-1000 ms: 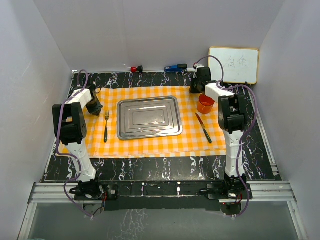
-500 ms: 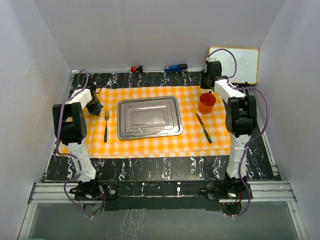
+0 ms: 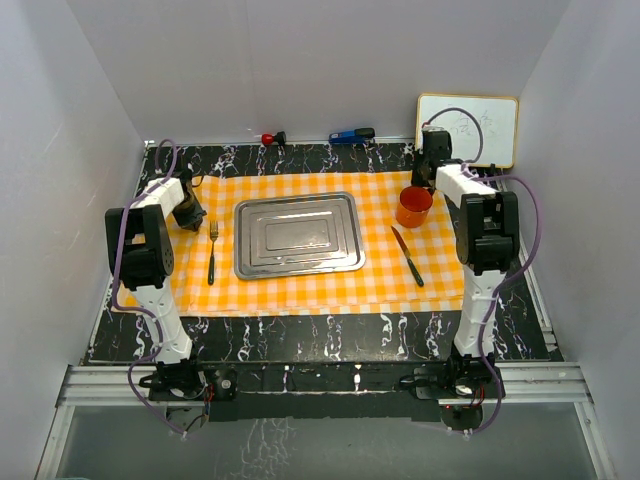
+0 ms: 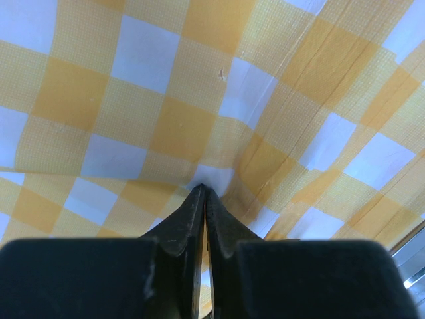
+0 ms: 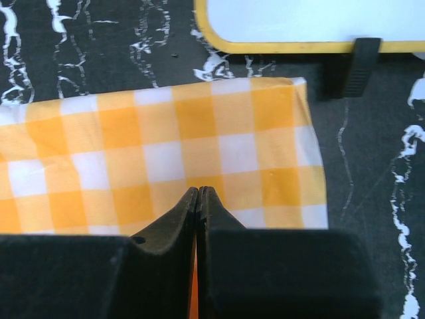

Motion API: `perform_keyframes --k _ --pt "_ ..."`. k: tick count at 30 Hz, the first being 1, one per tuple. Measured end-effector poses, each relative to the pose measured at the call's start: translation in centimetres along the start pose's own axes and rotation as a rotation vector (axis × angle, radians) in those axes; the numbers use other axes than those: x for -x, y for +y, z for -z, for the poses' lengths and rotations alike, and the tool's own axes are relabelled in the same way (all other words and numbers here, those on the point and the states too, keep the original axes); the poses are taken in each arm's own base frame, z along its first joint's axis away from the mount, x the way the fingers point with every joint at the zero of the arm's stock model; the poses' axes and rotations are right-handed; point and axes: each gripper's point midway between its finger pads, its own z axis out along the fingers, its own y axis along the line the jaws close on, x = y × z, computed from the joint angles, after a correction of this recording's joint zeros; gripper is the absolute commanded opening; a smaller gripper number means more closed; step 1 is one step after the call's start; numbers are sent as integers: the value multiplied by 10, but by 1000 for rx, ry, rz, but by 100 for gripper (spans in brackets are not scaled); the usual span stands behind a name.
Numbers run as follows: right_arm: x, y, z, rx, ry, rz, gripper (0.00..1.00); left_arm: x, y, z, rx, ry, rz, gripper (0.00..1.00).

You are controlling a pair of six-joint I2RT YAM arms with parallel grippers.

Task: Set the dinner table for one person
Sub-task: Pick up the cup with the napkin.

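Note:
The black veined dinner table [image 3: 300, 335] carries an orange-and-white checked cloth [image 3: 300, 290]. On the cloth lie a steel tray [image 3: 298, 234] in the middle, a fork [image 3: 212, 250] to its left, a knife [image 3: 407, 256] to its right and an orange cup [image 3: 413, 206] above the knife. My left gripper [image 3: 190, 214] is shut, and its tips [image 4: 202, 191] touch the cloth [image 4: 133, 100], which creases around them. My right gripper [image 3: 433, 172] is shut and empty, just beyond the cup, over the cloth's far right corner [image 5: 292, 100].
A yellow-framed whiteboard [image 3: 467, 130] stands at the far right and also shows in the right wrist view [image 5: 312, 20]. A red-headed object [image 3: 270, 138] and a blue object [image 3: 350, 134] lie at the far table edge. White walls enclose the table on three sides.
My right gripper has moved from the far side of the cup to the right, toward the whiteboard. The cup stays on the cloth. The left arm has not moved.

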Motion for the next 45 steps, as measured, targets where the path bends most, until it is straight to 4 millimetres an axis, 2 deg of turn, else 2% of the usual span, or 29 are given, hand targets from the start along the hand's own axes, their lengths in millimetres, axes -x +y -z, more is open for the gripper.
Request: perform_keyframes --k 11,17,31,36,40,43,45 --pt "-2 -49 -3 -66 -8 -81 0 0 0 0 0 1 0 3" --pt "-4 -60 -5 -79 -11 -98 0 0 0 0 1 1 -1 3" --pt "-3 -45 -4 4 -18 -103 0 0 0 0 1 1 -1 3" --pt "-4 -25 3 106 -6 -104 10 0 0 0 0 0 -3 9" --pt "2 -5 22 178 -1 -84 21 0 1 0 5 1 -7 19" --pt "20 9 50 214 -33 -47 26 0 4 0 13 2 -10 33" --pt "39 17 76 235 -76 -18 29 0 5 0 18 1 -11 41"
